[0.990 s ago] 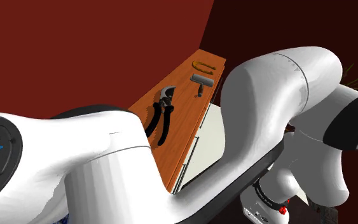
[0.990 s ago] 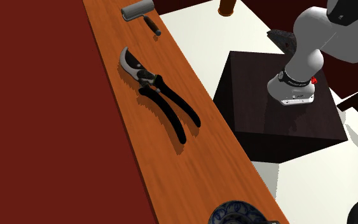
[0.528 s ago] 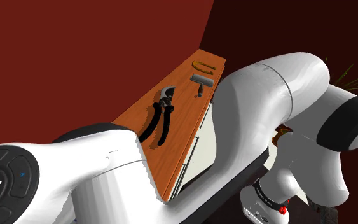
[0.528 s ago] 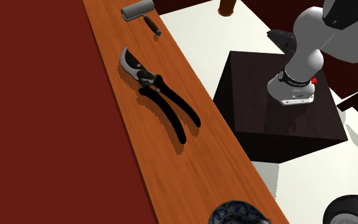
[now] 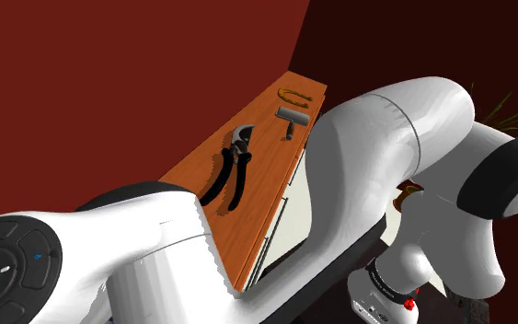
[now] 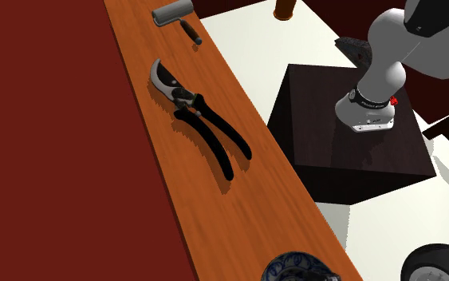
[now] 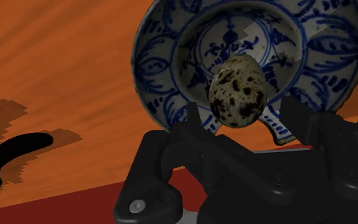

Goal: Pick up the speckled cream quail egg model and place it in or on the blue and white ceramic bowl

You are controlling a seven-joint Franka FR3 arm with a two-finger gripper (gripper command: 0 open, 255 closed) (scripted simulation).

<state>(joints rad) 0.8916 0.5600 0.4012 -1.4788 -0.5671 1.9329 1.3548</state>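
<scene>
Arm (image 5: 376,138) lower; egg (image 7: 237,89) over bowl (image 7: 161,54), narrow end away from gripper (image 7: 246,116).

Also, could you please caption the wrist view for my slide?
Speckled egg between the fingers of the open gripper, over the blue-and-white bowl.

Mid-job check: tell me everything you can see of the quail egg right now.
The egg is cream with dense dark brown and black speckles, smooth and whole where it shows. Its narrower end points away from the gripper, whose fingers stand apart with a gap on each side, so nothing clasps it. It shows against the middle of the blue and white bowl; whether it rests on the bowl's floor cannot be told.
</scene>
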